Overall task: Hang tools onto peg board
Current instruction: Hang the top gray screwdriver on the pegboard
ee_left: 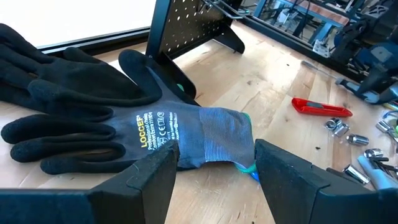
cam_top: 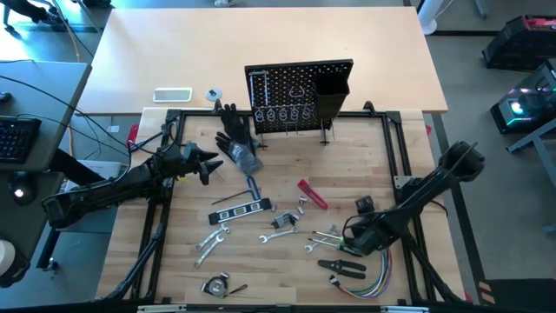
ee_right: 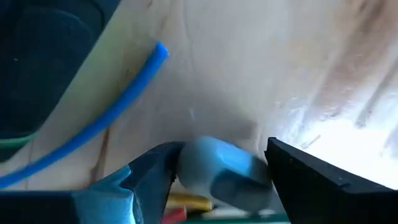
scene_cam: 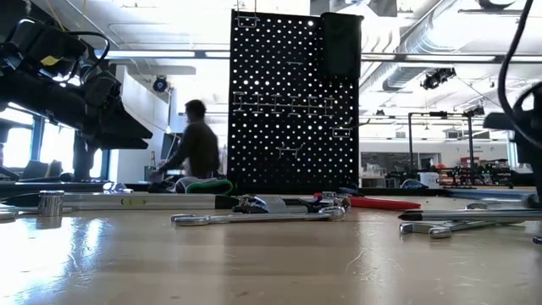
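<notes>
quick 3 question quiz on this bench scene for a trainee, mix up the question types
1. True or false: the black glove lies flat on the table in front of the peg board.
2. Which end effector hovers beside the glove's cuff: A) left end effector B) right end effector?
3. Fill in: the red-handled tool lies on the ____, not on a hook.

Key:
1. True.
2. A; its fingers stand open either side of the cuff in the left wrist view.
3. Table.

Wooden table [cam_top: 287, 278] carries scattered tools [cam_top: 261, 228], glove [cam_top: 236, 139], peg board [cam_top: 300, 91].
</notes>
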`<act>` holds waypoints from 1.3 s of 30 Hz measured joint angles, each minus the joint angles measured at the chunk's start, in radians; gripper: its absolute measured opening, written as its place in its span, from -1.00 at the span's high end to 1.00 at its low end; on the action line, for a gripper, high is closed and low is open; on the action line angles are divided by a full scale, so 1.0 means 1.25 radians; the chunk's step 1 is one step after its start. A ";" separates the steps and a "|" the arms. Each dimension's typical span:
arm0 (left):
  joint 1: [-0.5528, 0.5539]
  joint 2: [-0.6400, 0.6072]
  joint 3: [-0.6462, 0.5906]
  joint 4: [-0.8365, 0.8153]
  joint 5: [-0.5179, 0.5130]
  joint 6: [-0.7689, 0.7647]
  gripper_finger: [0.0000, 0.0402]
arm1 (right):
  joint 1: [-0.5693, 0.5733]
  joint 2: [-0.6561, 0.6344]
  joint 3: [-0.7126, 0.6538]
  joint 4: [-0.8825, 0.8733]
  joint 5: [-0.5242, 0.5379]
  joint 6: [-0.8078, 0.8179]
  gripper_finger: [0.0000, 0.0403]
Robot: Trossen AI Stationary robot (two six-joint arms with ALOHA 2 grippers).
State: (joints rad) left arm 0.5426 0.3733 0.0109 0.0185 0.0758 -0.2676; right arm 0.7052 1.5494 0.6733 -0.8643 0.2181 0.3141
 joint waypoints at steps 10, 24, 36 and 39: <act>0.000 0.000 0.000 0.000 0.000 -0.006 -0.02 | -0.003 0.059 0.039 -0.071 0.079 0.053 -0.14; 0.000 0.000 0.000 0.001 -0.001 -0.008 -0.02 | -0.098 0.062 0.043 -0.061 0.206 0.083 0.50; 0.000 0.000 0.000 0.001 -0.001 -0.009 -0.02 | -0.198 0.033 0.123 -0.027 0.185 -0.004 0.96; 0.000 0.000 0.000 0.001 -0.001 -0.008 -0.02 | -0.221 0.030 0.123 -0.020 0.150 -0.020 0.98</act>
State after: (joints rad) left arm 0.5426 0.3729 0.0109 0.0193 0.0746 -0.2780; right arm 0.4286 1.5867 0.8272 -0.8892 0.4058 0.2895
